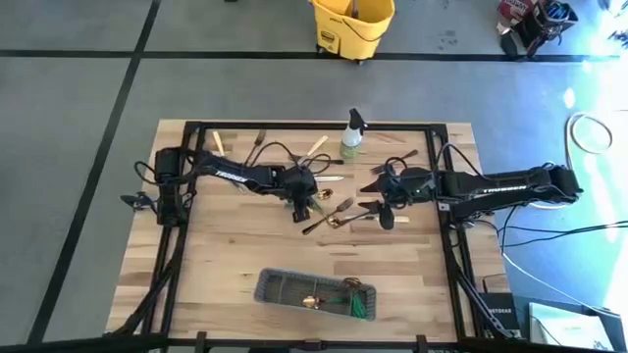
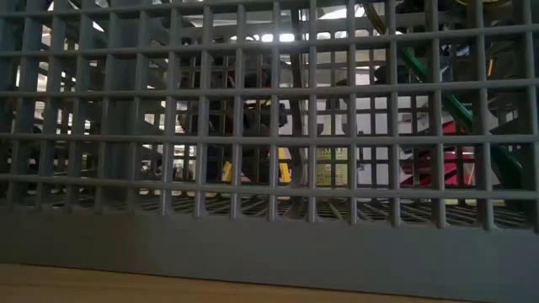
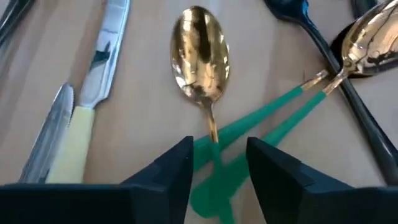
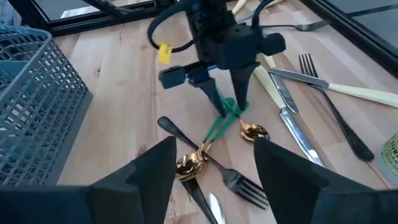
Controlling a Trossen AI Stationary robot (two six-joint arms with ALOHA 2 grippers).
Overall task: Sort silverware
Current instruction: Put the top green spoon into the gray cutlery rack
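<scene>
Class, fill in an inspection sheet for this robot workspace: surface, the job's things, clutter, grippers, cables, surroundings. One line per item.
Surface: wooden table, black frame.
Job's things: silverware scattered mid-table; two green-handled gold spoons crossed; cream-handled knife nearby; a few pieces already in the mesh caddy.
Clutter: spray bottle at the far edge.
Grippers: left gripper open astride the green handles; right gripper open above the pile.
Cables: looped along both arms; more on the floor at right.
Surroundings: yellow mop bucket beyond the table.

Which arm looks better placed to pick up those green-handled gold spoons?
The left. Its gripper stands open right over the crossed green handles of the spoons, while the right gripper sits open farther back.
</scene>
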